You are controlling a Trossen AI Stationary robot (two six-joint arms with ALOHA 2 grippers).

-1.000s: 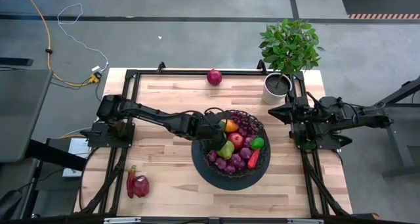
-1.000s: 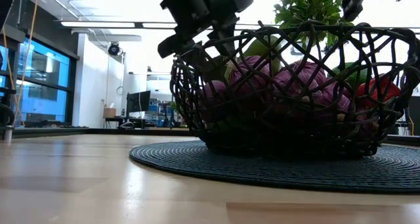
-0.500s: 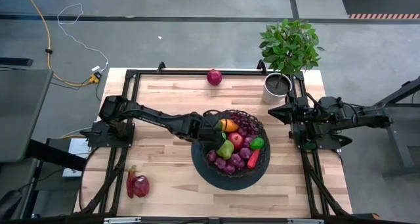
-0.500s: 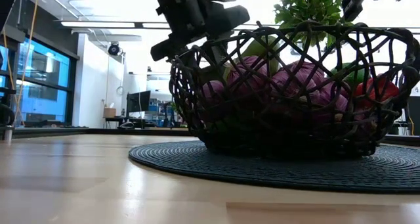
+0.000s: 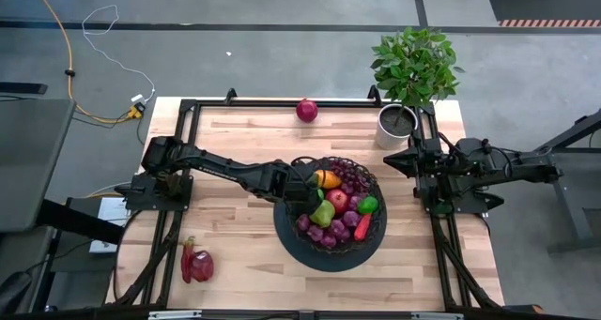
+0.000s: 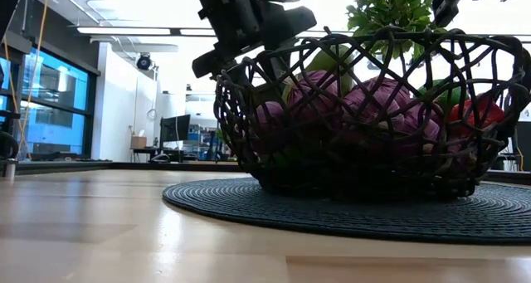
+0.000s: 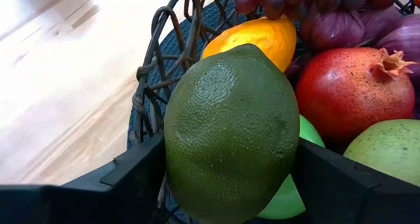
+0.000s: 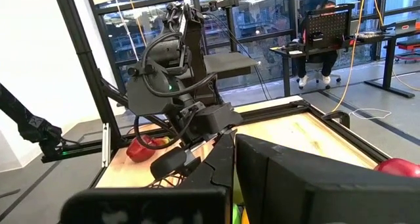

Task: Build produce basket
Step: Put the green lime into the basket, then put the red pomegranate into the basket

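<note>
Pale wood planks make up my worktop (image 5: 235,236), and the basket (image 5: 373,228) sits on a dark round mat right of its middle, already carrying most of the produce (image 5: 336,217): grapes, a red fruit, a pear, an orange-yellow piece and something bright green. My left claw (image 5: 302,185) reaches in over the basket's near-left rim, its two fingers opened on either side of a lime (image 7: 230,132), which the wrist view shows resting among the fruit and just inside the wire wall. I judge I have just let it go there because the open spot on that side of the pile is the easiest place to let it settle without rolling the others about. From table height the arm comes down over the rim beside the piled fruit, so the drop looks to have been short. My right claw (image 5: 410,160) waits at the worktop's right edge, near the grey plant pot (image 5: 394,125), out of the way; its fingers are shut. Outside the basket remain a red round fruit (image 5: 306,110) at the far edge and a red pepper with a red apple (image 5: 196,263) near the front-left corner, so the job is not yet finished.
</note>
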